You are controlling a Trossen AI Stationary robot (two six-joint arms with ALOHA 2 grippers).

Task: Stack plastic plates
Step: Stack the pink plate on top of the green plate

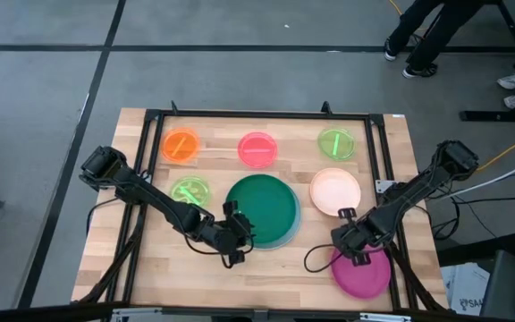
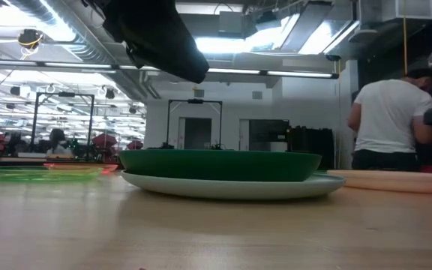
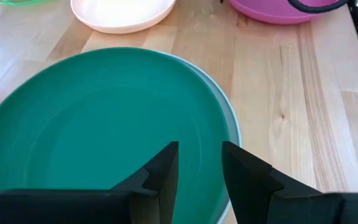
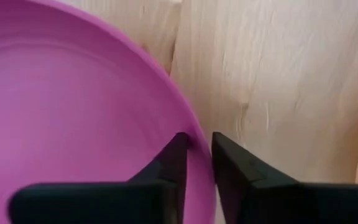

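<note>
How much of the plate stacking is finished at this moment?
Done: the green plate sits on the blue plate. In hand: the right gripper has its jaws around the magenta plate's rim; the left gripper is empty above the green plate. Left: the peach plate and four small plates lie apart.
</note>
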